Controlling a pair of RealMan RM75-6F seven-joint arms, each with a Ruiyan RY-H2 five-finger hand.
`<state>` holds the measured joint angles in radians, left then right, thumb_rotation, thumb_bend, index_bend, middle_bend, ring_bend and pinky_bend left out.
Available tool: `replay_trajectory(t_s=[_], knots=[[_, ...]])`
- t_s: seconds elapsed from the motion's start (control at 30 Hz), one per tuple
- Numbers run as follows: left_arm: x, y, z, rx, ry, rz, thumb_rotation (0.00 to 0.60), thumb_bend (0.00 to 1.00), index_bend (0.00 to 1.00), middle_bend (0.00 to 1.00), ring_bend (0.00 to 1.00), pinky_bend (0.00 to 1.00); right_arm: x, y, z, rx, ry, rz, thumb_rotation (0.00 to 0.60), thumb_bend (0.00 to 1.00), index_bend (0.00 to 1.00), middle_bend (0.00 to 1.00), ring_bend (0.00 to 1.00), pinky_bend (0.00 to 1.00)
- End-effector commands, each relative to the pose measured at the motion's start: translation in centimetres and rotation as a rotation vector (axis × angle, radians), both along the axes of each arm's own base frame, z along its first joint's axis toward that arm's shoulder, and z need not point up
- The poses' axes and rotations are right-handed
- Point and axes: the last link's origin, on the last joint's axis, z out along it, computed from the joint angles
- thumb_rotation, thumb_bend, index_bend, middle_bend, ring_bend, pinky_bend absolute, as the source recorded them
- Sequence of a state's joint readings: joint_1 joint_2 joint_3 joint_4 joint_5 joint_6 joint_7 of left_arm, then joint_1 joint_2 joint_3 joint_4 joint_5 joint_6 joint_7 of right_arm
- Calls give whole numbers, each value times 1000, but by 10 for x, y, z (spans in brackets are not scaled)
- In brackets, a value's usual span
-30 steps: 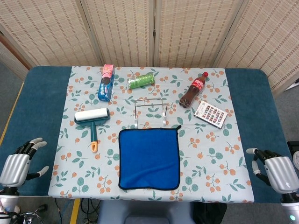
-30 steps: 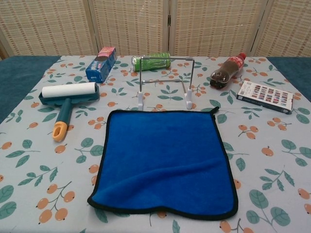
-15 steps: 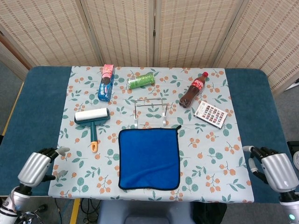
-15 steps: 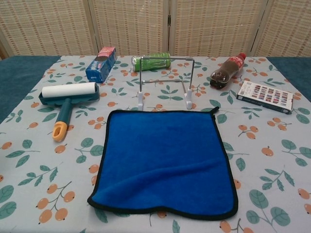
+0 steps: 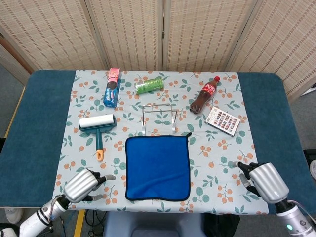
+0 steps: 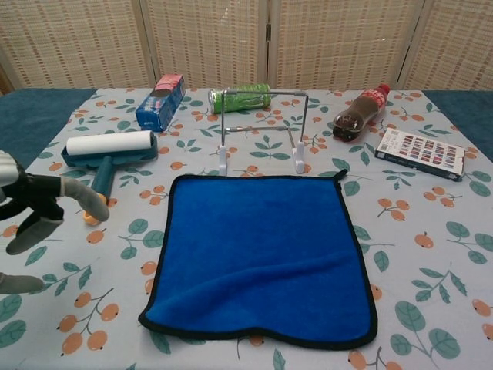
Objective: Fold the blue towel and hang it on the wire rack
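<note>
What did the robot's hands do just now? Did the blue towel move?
Both hands came in from the table's outer edges toward the blue towel. The left hand slid right onto the tablecloth near the towel's lower left corner and now shows in the chest view too. The right hand moved left. Neither took hold of anything. The towel stayed flat, and the wire rack and lint roller did not move.
</note>
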<state>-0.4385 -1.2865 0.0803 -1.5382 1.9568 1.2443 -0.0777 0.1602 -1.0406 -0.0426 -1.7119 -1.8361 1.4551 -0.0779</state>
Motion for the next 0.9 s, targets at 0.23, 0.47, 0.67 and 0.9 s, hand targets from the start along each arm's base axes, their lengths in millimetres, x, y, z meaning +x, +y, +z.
replay_trajectory(t_s=[0.23, 0.47, 0.67, 0.9], knots=[[28, 0, -48, -89, 41, -92, 600, 146, 296, 883, 776, 919, 3, 0, -17, 75, 11, 12, 600, 507, 351, 768, 763, 922], [40, -1, -75, -131, 46, -102, 600, 146, 315, 918, 808, 936, 4, 1, -24, 109, 14, 17, 600, 506, 351, 781, 780, 936], [44, 1, -90, -130, 66, -105, 600, 146, 333, 936, 825, 949, -1, 2, -23, 106, 8, 0, 600, 506, 351, 784, 785, 941], [45, 7, -98, -123, 72, -78, 600, 146, 374, 954, 839, 968, -6, 2, -22, 100, -3, -13, 600, 507, 351, 788, 792, 946]])
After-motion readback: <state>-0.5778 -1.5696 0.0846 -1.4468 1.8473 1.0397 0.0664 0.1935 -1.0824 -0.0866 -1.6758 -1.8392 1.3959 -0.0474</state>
